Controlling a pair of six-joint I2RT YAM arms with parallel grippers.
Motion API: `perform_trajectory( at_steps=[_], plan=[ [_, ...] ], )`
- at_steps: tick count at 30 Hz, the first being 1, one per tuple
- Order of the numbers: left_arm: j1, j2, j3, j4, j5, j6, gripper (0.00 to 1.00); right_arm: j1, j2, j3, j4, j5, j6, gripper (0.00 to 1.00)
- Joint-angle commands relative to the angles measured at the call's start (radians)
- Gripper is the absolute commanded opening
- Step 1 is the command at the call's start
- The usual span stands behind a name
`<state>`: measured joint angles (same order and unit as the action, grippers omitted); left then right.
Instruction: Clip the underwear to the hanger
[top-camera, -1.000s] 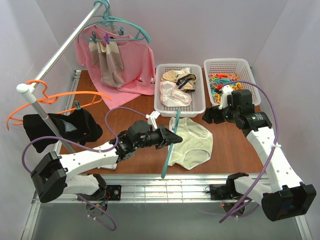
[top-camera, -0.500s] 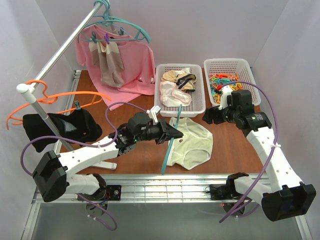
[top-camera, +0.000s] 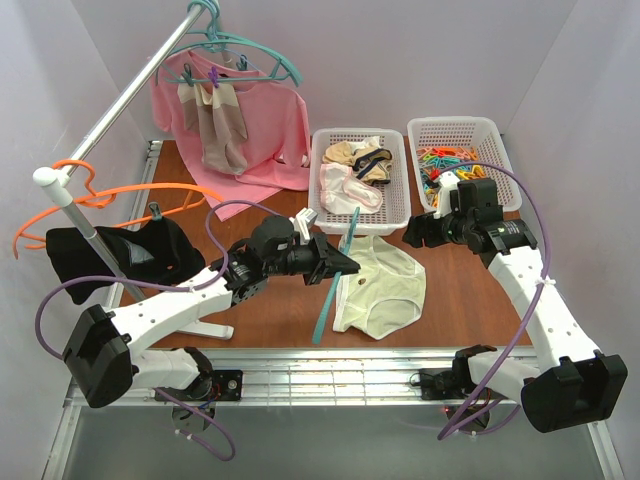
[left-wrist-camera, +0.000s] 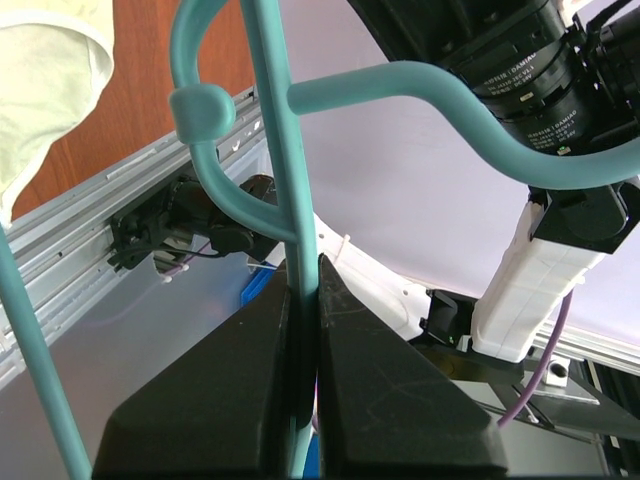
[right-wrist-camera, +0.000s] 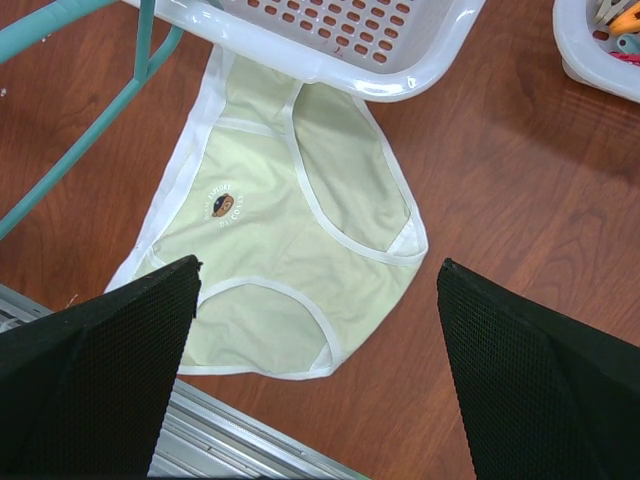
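Progress: judged early. 0 pegs set, and only the groundwork in place.

- **Left gripper** (top-camera: 338, 268): closed tight on a thin bar of the hanger (top-camera: 326, 312). Showed that bar pinched between the 2 black fingers (left-wrist-camera: 380, 400) in the left wrist view, with the hook curving overhead.
- **Hanger:** held tilted above the table (top-camera: 470, 290), its long bar slanting from near the rim of the garment basket (top-camera: 317, 180) down toward the table's front edge. Crossed the left edge of the underwear (top-camera: 388, 290) in the top view; contact between the 2 not determinable.
- **Underwear:** spread flat on the wood between the 2 arms, small round logo facing up. Top edge tucked just under the garment basket's near rim in the right wrist view.
- **Right gripper** (top-camera: 413, 232): poised above the underwear, jaws spread wide, nothing between them.
- **Pegs** (top-camera: 445, 160): heaped in the peg basket (top-camera: 455, 123), just behind the right wrist. Found none lifted and none on this hanger.

Done so far, as far as visible: hanger secured in 1 gripper, garment laid out within reach of the other.

Left to do, by judgement: bring waistband and bar together, fetch a peg from the basket, and pinch fabric to bar — probably at 2 points, so that the thin cloth hangs level and does not slip off 1 side.
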<state>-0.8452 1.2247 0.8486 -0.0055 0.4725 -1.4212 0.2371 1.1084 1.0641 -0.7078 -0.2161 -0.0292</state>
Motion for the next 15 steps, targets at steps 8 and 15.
perform_trajectory(
  at_steps=[8,15],
  plan=[
    [0.006,-0.019,0.061,-0.044,0.087,-0.047,0.0,0.002,0.01,0.014,0.016,-0.014,0.003,0.87],
    [0.006,-0.036,0.047,-0.04,0.094,-0.07,0.0,0.002,0.014,0.014,0.014,-0.016,0.008,0.87]
  ],
)
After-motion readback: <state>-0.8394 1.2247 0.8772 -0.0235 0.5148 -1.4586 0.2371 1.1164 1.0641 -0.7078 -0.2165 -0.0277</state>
